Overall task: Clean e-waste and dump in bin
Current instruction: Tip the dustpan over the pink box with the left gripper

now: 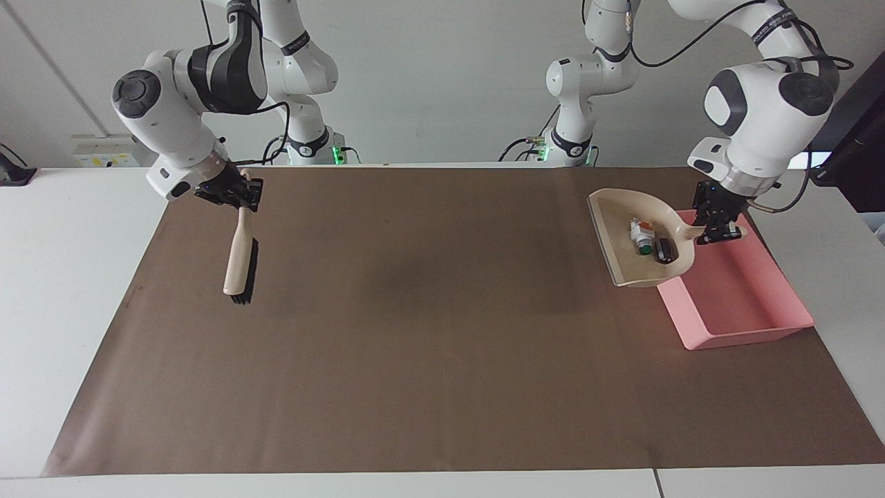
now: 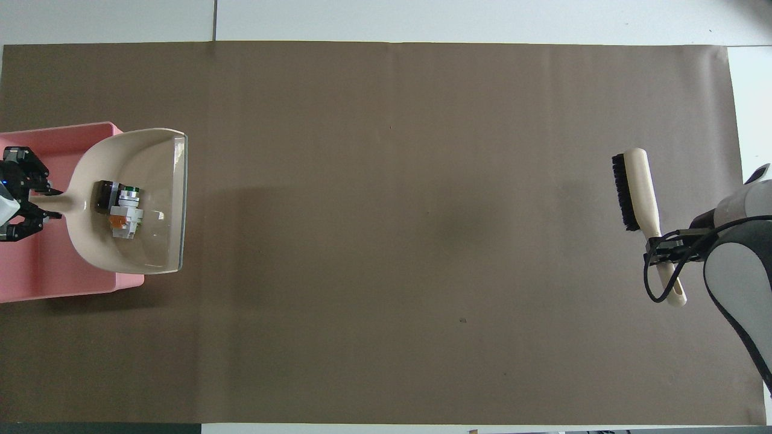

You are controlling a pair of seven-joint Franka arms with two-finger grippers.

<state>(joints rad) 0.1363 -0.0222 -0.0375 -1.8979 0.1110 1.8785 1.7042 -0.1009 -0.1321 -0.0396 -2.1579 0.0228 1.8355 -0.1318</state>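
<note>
My left gripper [image 1: 719, 225] is shut on the handle of the beige dustpan [image 1: 622, 259] and holds it in the air over the pink bin's [image 1: 750, 308] edge and the mat beside it. In the pan lie the e-waste parts, a white piece with a green end [image 1: 640, 234] and a dark cylinder [image 1: 666, 250]. The overhead view shows the gripper [image 2: 24, 202], pan [image 2: 154, 175], white piece [image 2: 123, 212], cylinder [image 2: 104, 196] and bin [image 2: 36, 274]. My right gripper [image 1: 238, 197] is shut on a brush's [image 1: 236, 259] handle over the mat at the right arm's end.
A brown mat [image 1: 415, 311] covers most of the white table [image 1: 69, 277]. In the overhead view the brush [image 2: 638, 187] hangs from the right gripper [image 2: 663, 244] above the mat's [image 2: 392, 241] end.
</note>
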